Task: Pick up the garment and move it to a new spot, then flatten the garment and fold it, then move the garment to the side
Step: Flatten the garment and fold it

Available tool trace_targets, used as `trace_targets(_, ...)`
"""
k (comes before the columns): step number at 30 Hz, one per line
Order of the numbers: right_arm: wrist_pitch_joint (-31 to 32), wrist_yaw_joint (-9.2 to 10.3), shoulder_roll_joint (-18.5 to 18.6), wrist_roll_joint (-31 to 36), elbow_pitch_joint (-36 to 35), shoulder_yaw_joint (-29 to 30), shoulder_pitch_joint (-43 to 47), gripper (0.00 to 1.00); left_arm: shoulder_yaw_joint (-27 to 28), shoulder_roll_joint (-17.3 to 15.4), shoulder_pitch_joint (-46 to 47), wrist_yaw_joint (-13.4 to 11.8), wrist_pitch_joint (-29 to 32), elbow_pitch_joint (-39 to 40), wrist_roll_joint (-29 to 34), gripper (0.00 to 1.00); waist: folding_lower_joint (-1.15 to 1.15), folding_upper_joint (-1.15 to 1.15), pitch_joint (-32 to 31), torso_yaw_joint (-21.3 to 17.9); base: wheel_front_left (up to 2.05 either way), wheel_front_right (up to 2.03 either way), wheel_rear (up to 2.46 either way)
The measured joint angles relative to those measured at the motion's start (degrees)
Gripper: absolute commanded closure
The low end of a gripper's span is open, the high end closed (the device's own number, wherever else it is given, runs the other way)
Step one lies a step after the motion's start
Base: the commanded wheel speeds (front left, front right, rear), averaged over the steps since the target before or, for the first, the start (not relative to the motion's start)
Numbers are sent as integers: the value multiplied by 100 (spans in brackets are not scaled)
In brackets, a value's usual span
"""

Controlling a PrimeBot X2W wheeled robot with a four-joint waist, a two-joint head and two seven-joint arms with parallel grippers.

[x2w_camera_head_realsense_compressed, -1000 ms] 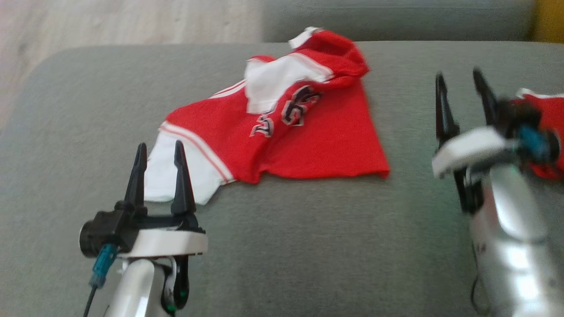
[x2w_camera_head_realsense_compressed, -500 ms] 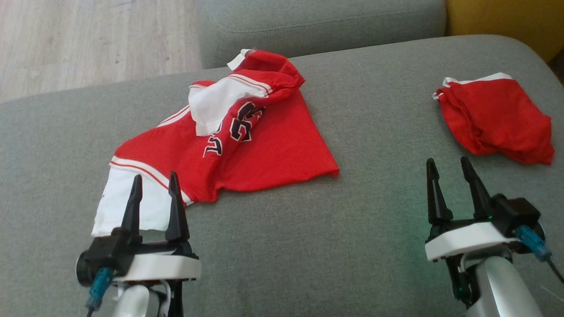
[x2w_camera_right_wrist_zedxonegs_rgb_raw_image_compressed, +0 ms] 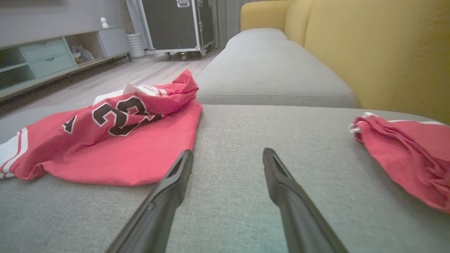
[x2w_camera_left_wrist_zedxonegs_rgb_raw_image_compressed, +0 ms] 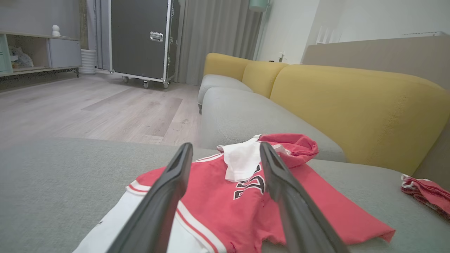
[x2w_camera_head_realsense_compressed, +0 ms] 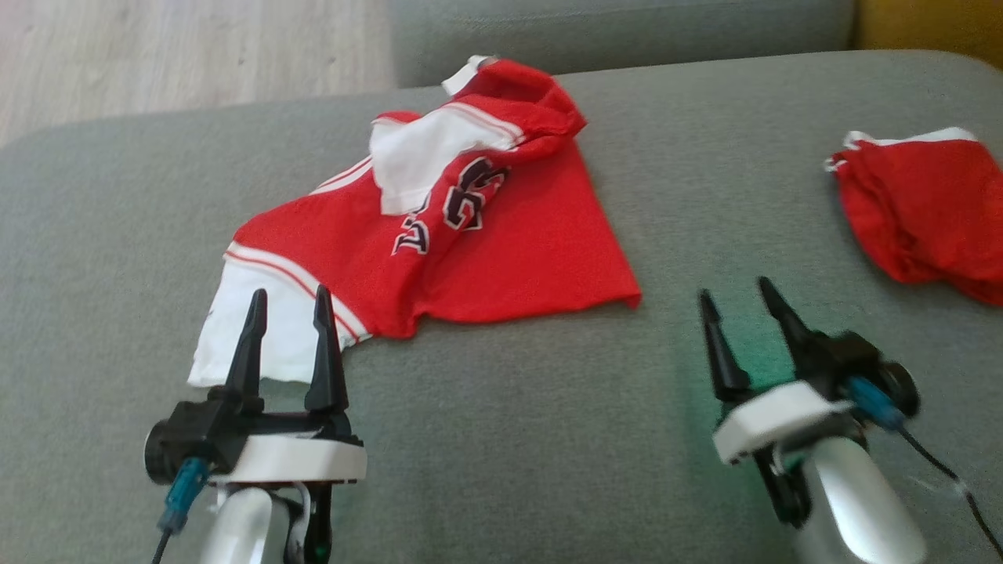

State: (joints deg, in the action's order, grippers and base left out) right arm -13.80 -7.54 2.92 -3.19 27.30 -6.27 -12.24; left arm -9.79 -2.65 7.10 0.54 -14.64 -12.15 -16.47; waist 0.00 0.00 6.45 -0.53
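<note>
Grey sofa cushion [x2w_camera_head_realsense_compressed: 501, 439]: jersey [x2w_camera_head_realsense_compressed: 470, 258] lies diagonal, white hem nearest left gripper [x2w_camera_head_realsense_compressed: 289, 292], right gripper [x2w_camera_head_realsense_compressed: 735, 290] farther off; both jaws wide, empty.

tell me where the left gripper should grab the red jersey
Grip the white end of the jersey, coming low from the near side with the left gripper: it lies flat, free edge facing the open jaws; the far end is bunched.
</note>
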Motion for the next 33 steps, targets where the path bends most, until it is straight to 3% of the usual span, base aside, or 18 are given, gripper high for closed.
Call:
trace_targets(9, 478, 0, 3, 430, 1244, -325, -803, 0, -129, 1, 164, 3, 1, -97, 48, 0, 1, 0, 242, 394, 0, 0, 0)
trace_targets(24, 160, 0, 15, 984, 2481, -107, -1742, 0, -293, 1, 352, -13, 0, -136, 24, 0, 1, 0, 544, 791, 0, 0, 0)
trace_targets(25, 134, 0, 15, 984, 2506, -67, -1774, 100, -293, 1, 353, -15, 0, -137, 24, 0, 1, 0, 535, 790, 0, 0, 0)
trace_targets(33, 9, 0, 15, 1513, 2503, 536, -1780, 100, -240, 1, 347, -57, 0, -155, 24, 0, 0, 0, 329, 661, 0, 0, 0)
